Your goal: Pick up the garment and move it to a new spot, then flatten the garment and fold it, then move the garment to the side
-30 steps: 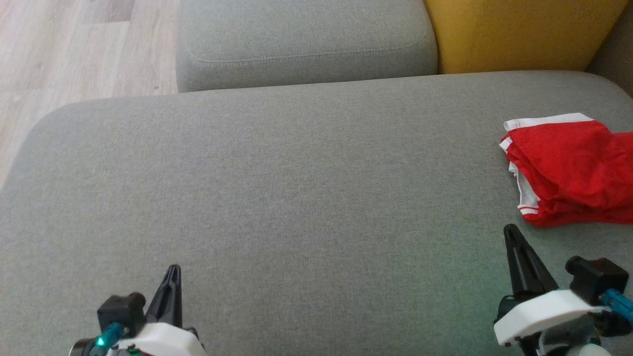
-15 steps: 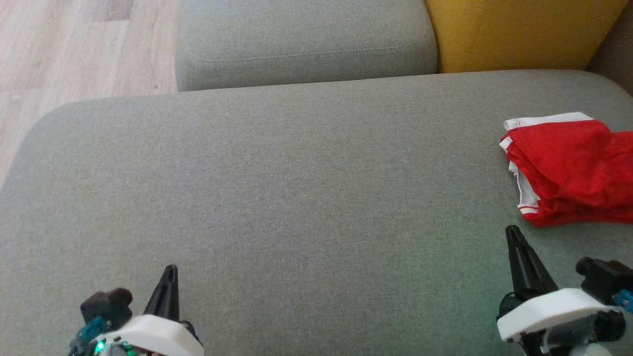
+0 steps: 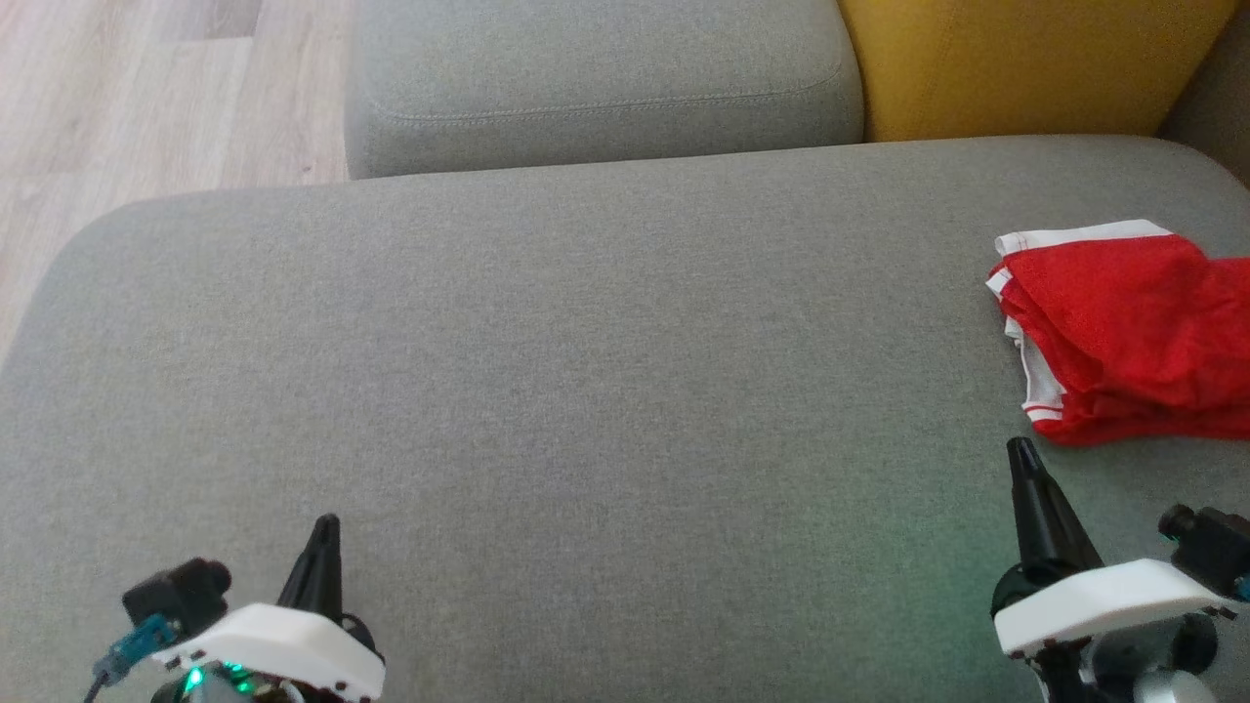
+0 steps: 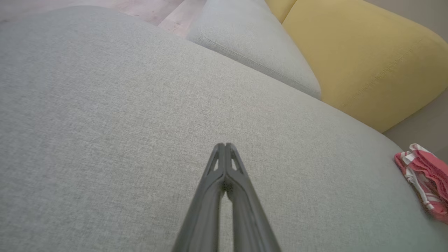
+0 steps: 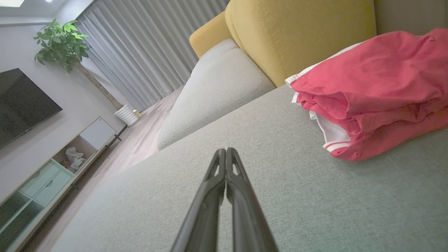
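Red garment bunched on woven grey cushion.

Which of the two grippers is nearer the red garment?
The right gripper, shut, its tips just short of the red garment's near edge; the left gripper sits far across the grey cushion.

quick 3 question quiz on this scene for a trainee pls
1. True or false: the left hand is shut and empty.
2. Which hand is nearer the red garment?
3. The garment is: A) spread out flat in one layer B) lying in layers on the grey seat cushion C) held up by a hand.
Key: 1 true; 2 the right hand; 3 B.
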`<state>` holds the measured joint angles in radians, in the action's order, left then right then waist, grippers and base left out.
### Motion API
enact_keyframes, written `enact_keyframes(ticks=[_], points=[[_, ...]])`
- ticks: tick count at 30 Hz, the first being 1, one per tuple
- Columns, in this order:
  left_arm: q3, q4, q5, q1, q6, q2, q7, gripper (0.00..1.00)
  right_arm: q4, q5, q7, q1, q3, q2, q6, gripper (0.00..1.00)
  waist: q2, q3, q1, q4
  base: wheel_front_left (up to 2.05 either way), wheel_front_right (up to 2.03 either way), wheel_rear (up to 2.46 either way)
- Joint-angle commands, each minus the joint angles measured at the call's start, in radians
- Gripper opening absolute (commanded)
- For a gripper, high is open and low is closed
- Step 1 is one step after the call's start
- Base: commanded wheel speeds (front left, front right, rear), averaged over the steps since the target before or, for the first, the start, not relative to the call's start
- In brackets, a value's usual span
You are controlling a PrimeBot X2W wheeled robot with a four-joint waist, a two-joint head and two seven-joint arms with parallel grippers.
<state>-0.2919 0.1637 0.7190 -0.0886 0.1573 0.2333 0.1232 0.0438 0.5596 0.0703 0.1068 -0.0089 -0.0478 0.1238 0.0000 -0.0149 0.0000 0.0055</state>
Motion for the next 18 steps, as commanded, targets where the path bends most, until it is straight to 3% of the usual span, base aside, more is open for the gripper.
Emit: enact_keyframes(ticks=[1, 18], points=[[0.035, -0.026, 0.025, 0.06, -0.007, 0.006, -0.004, 0.0, -0.025, 0.033, -0.009, -0.05, -0.001, -0.018, 0.002, 0.0, 0.0, 0.0, 0.0, 0.0, 0.0, 0.0, 0.0], [0.098, -0.007, 0.196, 0.085, -0.061, -0.025, -0.042, 0.0, 0.017, 0.236, -0.008, -0.081, -0.01, -0.023, 0.003, 0.0, 0.0, 0.004, 0.0, -0.001, 0.0, 0.0, 0.0]])
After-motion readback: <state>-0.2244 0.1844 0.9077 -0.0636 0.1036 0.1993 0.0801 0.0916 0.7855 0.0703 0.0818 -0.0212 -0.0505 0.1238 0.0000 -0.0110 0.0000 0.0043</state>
